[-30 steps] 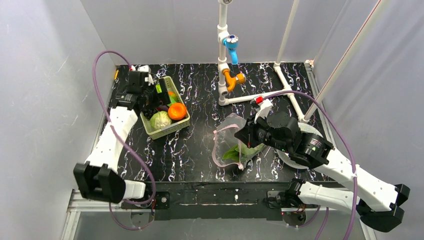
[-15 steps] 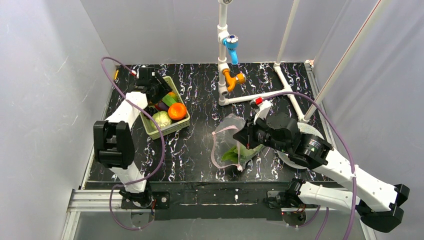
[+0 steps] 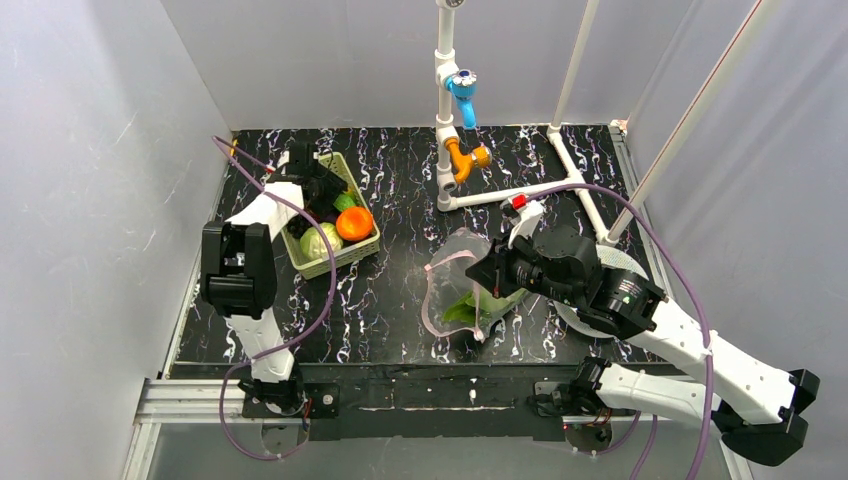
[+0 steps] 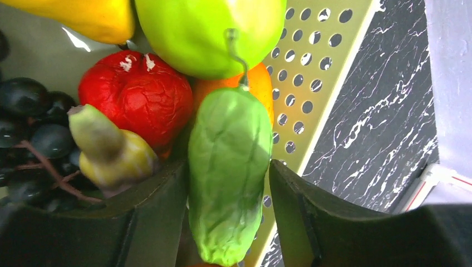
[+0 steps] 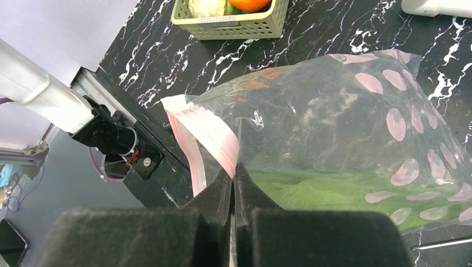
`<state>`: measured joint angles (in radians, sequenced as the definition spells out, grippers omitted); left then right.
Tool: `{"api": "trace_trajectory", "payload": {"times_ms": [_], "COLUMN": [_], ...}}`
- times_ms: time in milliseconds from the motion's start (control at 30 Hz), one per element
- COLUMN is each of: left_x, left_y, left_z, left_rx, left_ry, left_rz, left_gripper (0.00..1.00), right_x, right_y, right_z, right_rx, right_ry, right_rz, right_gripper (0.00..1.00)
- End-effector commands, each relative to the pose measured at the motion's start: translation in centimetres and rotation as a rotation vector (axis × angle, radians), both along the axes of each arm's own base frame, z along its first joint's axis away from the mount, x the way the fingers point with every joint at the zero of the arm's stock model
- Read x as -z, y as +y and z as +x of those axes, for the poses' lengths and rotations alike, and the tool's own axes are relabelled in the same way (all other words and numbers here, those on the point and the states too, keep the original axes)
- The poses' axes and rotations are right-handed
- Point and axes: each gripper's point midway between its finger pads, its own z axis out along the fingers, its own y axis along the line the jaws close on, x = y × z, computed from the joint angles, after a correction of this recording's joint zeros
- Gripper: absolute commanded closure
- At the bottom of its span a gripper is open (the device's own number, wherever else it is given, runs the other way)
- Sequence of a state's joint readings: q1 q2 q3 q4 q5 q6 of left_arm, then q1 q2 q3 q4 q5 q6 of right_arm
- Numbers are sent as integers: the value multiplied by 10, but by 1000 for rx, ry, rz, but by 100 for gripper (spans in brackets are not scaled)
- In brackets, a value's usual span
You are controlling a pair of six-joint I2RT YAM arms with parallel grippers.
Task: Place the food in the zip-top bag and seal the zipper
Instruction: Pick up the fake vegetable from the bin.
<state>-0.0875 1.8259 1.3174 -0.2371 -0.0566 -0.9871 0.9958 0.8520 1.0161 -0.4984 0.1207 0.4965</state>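
Note:
My left gripper [image 3: 318,190] is down in the light-green basket [image 3: 340,258]. In the left wrist view its jaws stand open either side of a long green toy vegetable [image 4: 225,167]; the left finger [image 4: 156,211] touches it, and a thin gap shows at the right finger [image 4: 300,206]. Around it lie a red piece [image 4: 136,97], a green apple [image 4: 206,33], a yellow piece [image 4: 83,16] and dark grapes [image 4: 28,128]. My right gripper [image 5: 234,178] is shut on the pink zipper [image 5: 209,130] of the clear bag [image 5: 334,122] and holds its mouth up. A leafy green bunch [image 5: 334,192] lies inside the bag [image 3: 465,265].
The basket also holds an orange [image 3: 354,222] and a pale green cabbage [image 3: 320,240]. A white pipe stand with a blue and an orange fitting [image 3: 452,120] rises at the back centre. A white plate [image 3: 615,265] lies under my right arm.
My left arm has folded upright and pushed its gripper further into the basket, around the green vegetable. My right gripper and the bag have hardly moved.

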Motion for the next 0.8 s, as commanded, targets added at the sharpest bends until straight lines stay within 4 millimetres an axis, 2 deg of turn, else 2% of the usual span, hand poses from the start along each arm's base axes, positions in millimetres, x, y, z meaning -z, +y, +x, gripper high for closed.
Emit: {"api": "trace_trajectory", "payload": {"times_ms": [0, 33, 100, 133, 200, 333, 433, 500, 600, 667, 767], "left_x": [-6, -6, -8, -12, -28, -88, -137, -171, -199, -210, -221], "left_y": [-5, -4, -3, 0, 7, 29, 46, 51, 30, -2, -65], "left_z": [4, 4, 4, 3, 2, -2, -13, -25, -52, -79, -132], "left_rx": [-11, -12, -8, -3, 8, 32, 50, 92, 252, 409, 715], "left_ry": [-5, 4, 8, 1, -34, -176, -271, -354, -450, -511, -620], "left_rz": [-31, -27, -20, -11, 33, 191, 312, 354, 320, 212, -61], "left_gripper": [47, 48, 62, 69, 74, 74, 75, 75, 76, 74, 70], "right_x": [-15, -15, -15, -15, -16, -18, -17, -16, -15, -16, -15], "right_y": [3, 3, 4, 4, 3, 4, 6, 8, 11, 13, 17], "right_z": [0, 0, 0, 0, 0, -1, 0, 0, 1, 1, 2], "right_rx": [-3, -3, -5, -6, -5, -10, -14, -18, -21, -26, -33], "right_ry": [-30, -29, -26, -25, -24, -26, -21, -20, -17, -16, -10], "right_rz": [66, 66, 66, 64, 64, 68, 66, 65, 65, 69, 69], "right_gripper": [99, 99, 99, 99, 99, 99, 99, 99, 99, 99, 99]}}
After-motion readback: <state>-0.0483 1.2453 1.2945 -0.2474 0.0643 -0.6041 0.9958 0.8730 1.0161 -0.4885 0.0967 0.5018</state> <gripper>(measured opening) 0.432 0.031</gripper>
